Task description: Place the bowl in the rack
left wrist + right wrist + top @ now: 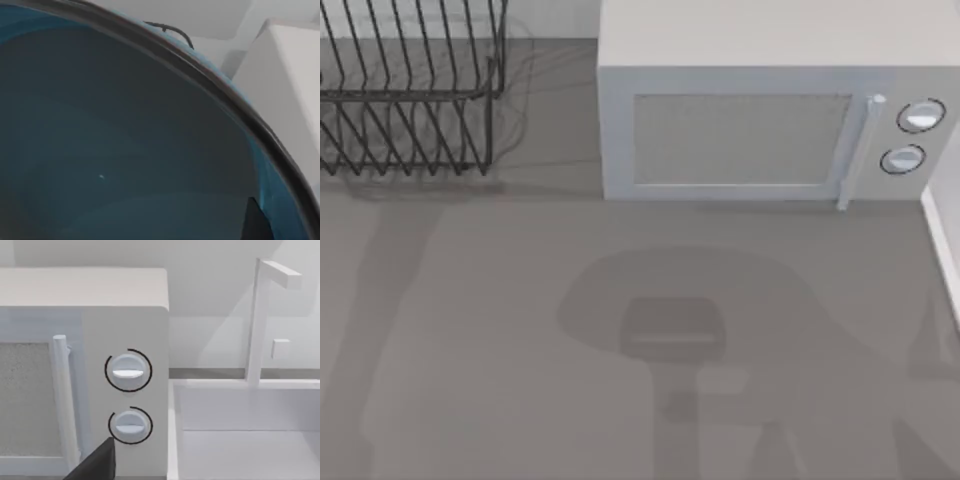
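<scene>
1. Top view: the black wire rack [405, 95] is standing at the far left of the grey table [500, 330], its thin rods upright and slanted.
2. A white microwave [770, 110] is sitting at the far side, right of the rack and apart from it. Its door handle [855, 150] and two round knobs [912, 135] are lying toward its right end.
3. Broad grey shadows are falling across the near middle of the table.
4. Left wrist view: the bowl [115, 145] is sitting very close to the camera, blue inside with a dark rim curving across. A bit of the rack's wire [172, 32] is peeking beyond the rim, and the microwave's white side [285, 80] is standing further off.
5. Left claw: cannot tell whether it is clenched or released; whether it is grasping the bowl is not visible either.
6. Right wrist view: facing the microwave's knob panel [127, 390], with a dark fingertip [97, 465] at the near edge. A white sink basin [250, 430] with a white faucet [260, 320] is lying right of the microwave.
7. Right claw: state cannot be told.
8. No brand, label or writing is readable anywhere; the knobs are showing plain arcs.
</scene>
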Controlling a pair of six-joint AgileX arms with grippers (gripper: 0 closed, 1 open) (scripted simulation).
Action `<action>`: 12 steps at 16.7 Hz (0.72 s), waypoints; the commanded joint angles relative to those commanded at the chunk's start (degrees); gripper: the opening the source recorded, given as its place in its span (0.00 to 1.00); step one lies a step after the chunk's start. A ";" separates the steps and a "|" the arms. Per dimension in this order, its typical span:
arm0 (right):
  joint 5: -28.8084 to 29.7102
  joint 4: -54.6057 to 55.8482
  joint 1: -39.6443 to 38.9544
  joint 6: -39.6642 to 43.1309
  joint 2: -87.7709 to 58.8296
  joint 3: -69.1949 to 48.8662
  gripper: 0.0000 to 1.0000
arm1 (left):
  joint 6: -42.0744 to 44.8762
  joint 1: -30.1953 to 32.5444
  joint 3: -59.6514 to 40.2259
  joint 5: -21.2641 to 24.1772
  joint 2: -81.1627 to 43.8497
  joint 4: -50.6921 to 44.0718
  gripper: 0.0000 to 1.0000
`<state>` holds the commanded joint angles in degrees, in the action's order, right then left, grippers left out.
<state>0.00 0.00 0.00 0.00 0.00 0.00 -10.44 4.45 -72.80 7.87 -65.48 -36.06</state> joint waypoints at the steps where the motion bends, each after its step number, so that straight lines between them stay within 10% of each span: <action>1: 0.00 0.00 0.00 0.00 0.00 0.00 1.00 | 2.13 -2.70 1.77 0.70 2.46 4.67 0.00; 12: 0.00 0.00 0.00 0.00 0.00 0.00 1.00 | 11.17 -14.83 8.99 3.99 14.47 23.13 0.00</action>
<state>0.00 0.00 0.00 0.00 0.00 0.00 0.72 -10.38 -63.80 11.86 -51.01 -12.93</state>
